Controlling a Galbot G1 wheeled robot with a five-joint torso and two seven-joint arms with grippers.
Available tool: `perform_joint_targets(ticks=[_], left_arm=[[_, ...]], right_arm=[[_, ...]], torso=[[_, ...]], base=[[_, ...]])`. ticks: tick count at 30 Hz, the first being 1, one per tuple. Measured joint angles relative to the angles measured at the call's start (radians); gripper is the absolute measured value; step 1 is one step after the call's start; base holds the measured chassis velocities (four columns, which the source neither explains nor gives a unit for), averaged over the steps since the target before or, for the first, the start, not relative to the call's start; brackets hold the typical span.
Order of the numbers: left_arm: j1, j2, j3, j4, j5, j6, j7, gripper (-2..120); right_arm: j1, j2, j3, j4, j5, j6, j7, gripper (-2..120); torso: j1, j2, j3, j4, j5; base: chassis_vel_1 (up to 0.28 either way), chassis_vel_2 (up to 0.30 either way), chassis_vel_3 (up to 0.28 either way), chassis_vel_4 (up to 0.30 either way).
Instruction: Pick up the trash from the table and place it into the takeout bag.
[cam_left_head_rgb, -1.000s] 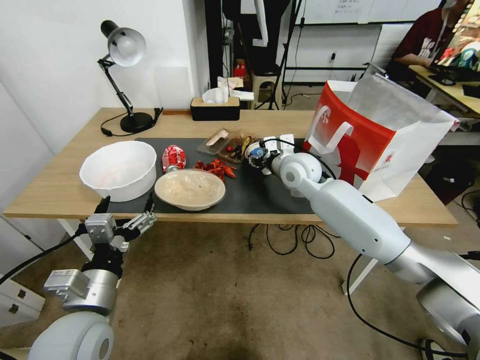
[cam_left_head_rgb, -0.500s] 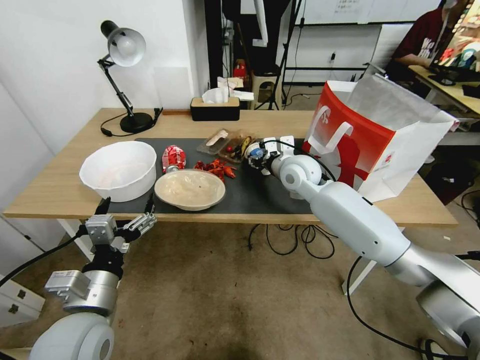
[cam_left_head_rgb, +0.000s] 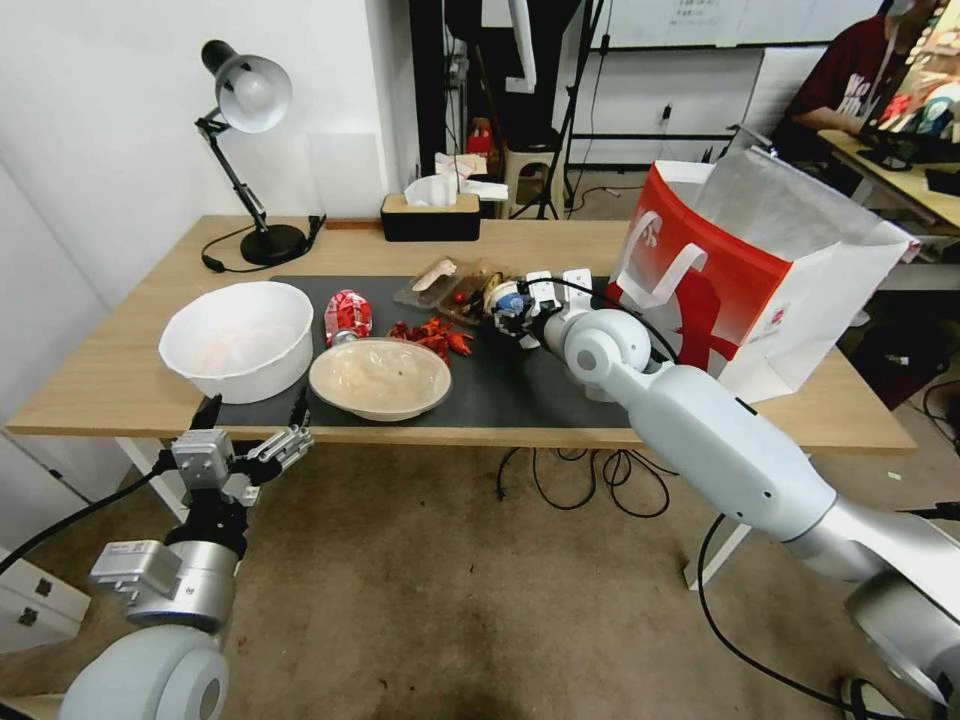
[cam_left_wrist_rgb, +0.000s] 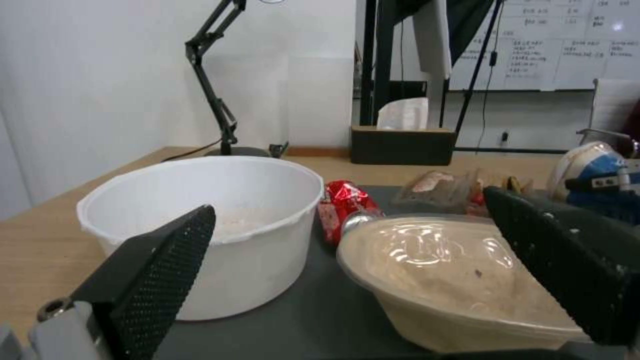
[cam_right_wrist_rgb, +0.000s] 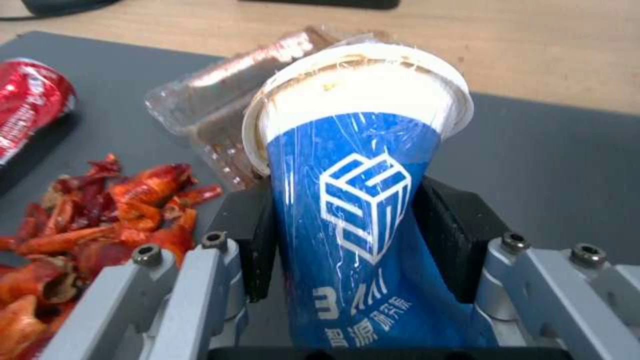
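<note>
My right tool (cam_right_wrist_rgb: 350, 235), pinching the blue-and-white paper cup (cam_right_wrist_rgb: 357, 165), has edged leftward above the tabletop's dark mat (cam_left_head_rgb: 520, 385); the spread left tool (cam_left_head_rgb: 250, 425) idles.

An office or lab workroom: a long light-wood table (cam_left_head_rgb: 560, 250) with a black articulated desk lamp (cam_left_head_rgb: 245, 150), a whiteboard covered in writing (cam_left_wrist_rgb: 553, 45) on the back wall, black tripod stands (cam_left_head_rgb: 570, 110), loose cables on worn concrete
</note>
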Motion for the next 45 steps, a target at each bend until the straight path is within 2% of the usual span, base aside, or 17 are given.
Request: perform_joint_targets(ticks=[7,14,19,22,23,26,27,28,31,32,35,36,39,45], left_arm=[[0.004,0.000,-0.001,-0.006,0.002,0.001,0.000,100],[0.005,-0.005,0.016,-0.014,0.019,0.004,-0.001,100],[0.009,-0.006,0.020,-0.018,0.024,0.004,-0.001,100],[0.012,-0.007,0.024,-0.020,0.029,0.004,-0.001,100],[0.012,-0.007,0.024,-0.020,0.029,0.004,-0.001,100],[0.013,-0.008,0.032,-0.021,0.036,0.004,-0.001,100],[0.013,-0.008,0.036,-0.021,0.038,0.004,-0.001,100],[0.013,-0.008,0.036,-0.021,0.038,0.004,-0.001,100],[0.017,-0.013,0.047,-0.023,0.046,0.004,0.000,100],[0.017,-0.013,0.047,-0.023,0.046,0.004,0.000,100],[0.020,-0.017,0.054,-0.028,0.050,0.005,0.000,100],[0.020,-0.017,0.054,-0.028,0.050,0.005,0.000,100],[0.026,-0.020,0.059,-0.032,0.055,0.005,0.000,100],[0.034,-0.020,0.059,-0.036,0.058,0.004,0.001,100]], right_arm=[[0.017,-0.056,0.000,0.116,-0.008,0.019,-0.017,44],[0.097,-0.163,0.029,0.299,0.090,0.033,-0.019,42],[0.157,-0.211,0.082,0.363,0.136,0.061,-0.025,39],[0.195,-0.269,0.165,0.392,0.185,0.071,-0.026,37],[0.195,-0.269,0.165,0.392,0.185,0.071,-0.026,37],[0.190,-0.338,0.281,0.395,0.221,0.069,-0.039,36],[0.172,-0.364,0.328,0.390,0.225,0.067,-0.049,35],[0.172,-0.364,0.328,0.390,0.225,0.067,-0.049,35],[0.064,-0.439,0.472,0.359,0.220,0.057,-0.097,34],[0.064,-0.439,0.472,0.359,0.220,0.057,-0.097,34],[-0.046,-0.480,0.580,0.325,0.180,0.055,-0.147,34],[-0.046,-0.480,0.580,0.325,0.180,0.055,-0.147,34],[-0.140,-0.491,0.683,0.284,0.140,0.055,-0.185,34],[-0.241,-0.480,0.763,0.266,0.116,0.030,-0.198,34]], torso=[[0.000,0.000,0.000,0.0000,0.0001],[0.000,0.000,0.000,0.0000,-0.0001],[0.000,0.000,0.000,0.0002,-0.0001],[0.000,0.000,0.000,0.0002,0.0000],[0.000,0.000,0.000,0.0002,0.0000],[0.000,0.000,0.000,0.0000,0.0000],[0.000,0.000,0.000,-0.0002,-0.0001],[0.000,0.000,0.000,-0.0002,-0.0001],[0.000,0.000,0.000,-0.0003,0.0005],[0.000,0.000,0.000,-0.0003,0.0005],[0.000,0.000,0.000,-0.0002,0.0004],[0.000,0.000,0.000,-0.0002,0.0004],[0.000,0.000,0.000,-0.0001,0.0000],[0.000,0.000,0.000,0.0000,0.0002]], base=[[0.000,0.000,0.000,0.000],[0.000,0.000,0.000,0.000],[0.000,0.000,0.000,0.000],[0.000,0.000,0.000,0.000],[0.000,0.000,0.000,0.000],[0.000,0.000,0.000,0.000],[0.000,0.000,0.000,0.000],[0.000,0.000,0.000,0.000],[0.000,0.000,0.000,0.000],[0.000,0.000,0.000,0.000],[0.000,0.000,0.000,0.000],[0.000,0.000,0.000,0.000],[0.000,0.000,0.000,0.000],[0.000,0.000,0.000,0.000]])
